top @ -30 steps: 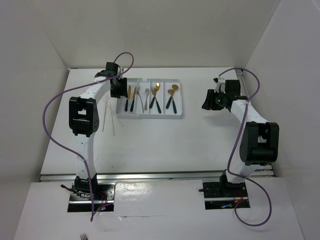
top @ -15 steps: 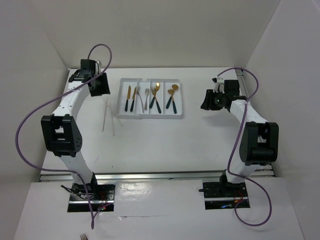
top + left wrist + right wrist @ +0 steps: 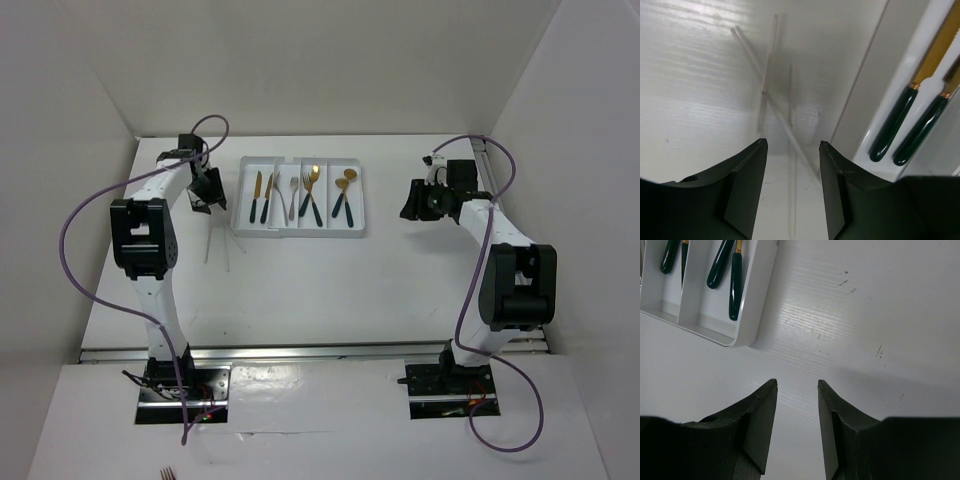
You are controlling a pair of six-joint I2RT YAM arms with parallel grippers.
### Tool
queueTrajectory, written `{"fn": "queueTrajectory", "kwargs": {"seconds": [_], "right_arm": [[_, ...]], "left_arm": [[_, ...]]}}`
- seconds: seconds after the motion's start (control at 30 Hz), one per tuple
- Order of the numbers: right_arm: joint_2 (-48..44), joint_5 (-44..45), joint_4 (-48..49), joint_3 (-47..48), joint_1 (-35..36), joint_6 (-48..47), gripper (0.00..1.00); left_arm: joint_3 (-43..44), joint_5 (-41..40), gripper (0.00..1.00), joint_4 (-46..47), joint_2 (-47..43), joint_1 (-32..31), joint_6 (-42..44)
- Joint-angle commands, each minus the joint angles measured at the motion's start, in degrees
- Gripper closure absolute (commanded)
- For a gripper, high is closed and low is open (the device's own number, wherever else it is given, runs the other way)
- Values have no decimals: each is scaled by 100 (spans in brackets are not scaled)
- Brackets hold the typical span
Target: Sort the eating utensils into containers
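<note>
The white tray lies at the back of the table with its long compartments side by side. In them lie two gold knives with dark handles, two silver forks, a gold fork and two gold spoons. My left gripper is open and empty, low over the table just left of the tray. Its wrist view shows its gripper over thin clear sticks, with the tray rim and two knife handles on the right. My right gripper is open and empty, right of the tray.
The clear sticks lie crossed on the table left of the tray. The right wrist view shows its gripper over bare table, with the tray's corner and dark handles at upper left. White walls enclose the table.
My left arm has left the tray's left end, swung out to the far left, then come back beside the tray over the clear sticks. The right arm has hardly moved.
</note>
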Motion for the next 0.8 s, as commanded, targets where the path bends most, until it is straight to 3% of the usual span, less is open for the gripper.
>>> {"fn": "queueTrajectory", "kwargs": {"seconds": [0.0,0.33,0.77], "right_arm": [[-198,48,95,136,35,-68,54],[-32,49,95,189,35,-120,54],[189,-56,95,356,35,-68,54]], "left_arm": [[383,79,41,-20,112,-79,-144],[383,-211,41,-20,411,-79,-91],[165,-351,39,-20,-230,-140,216]]}}
